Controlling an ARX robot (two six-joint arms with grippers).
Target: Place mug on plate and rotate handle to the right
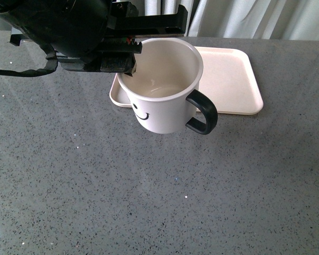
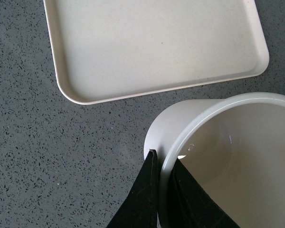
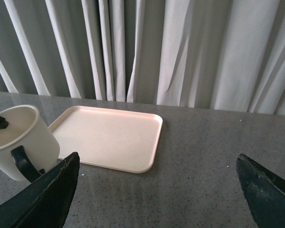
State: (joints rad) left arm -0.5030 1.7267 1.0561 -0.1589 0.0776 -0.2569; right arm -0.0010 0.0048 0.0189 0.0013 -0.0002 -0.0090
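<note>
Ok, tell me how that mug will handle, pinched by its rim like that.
Probably stiff: the mug rim looks perfectly round under the left gripper. Its glossy wall looks slippery, so a one-sided rim pinch may let it swing. It is empty, so likely light.

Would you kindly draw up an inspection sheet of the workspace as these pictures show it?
Surface: dark grey speckled countertop, glossy.
Job's things: white smiley mug is upright and empty, apparently lifted, and not on the plate; its black handle points to the robot's right. The pale pink plate is bare.
Clutter: nothing seen.
End effectors: left end effector is shut on the mug's rim, one finger inside and one outside. The right end effector is open and empty, away from the mug.
Cables: black cable loops beside the left arm.
Surroundings: pale curtains hang behind the countertop.
</note>
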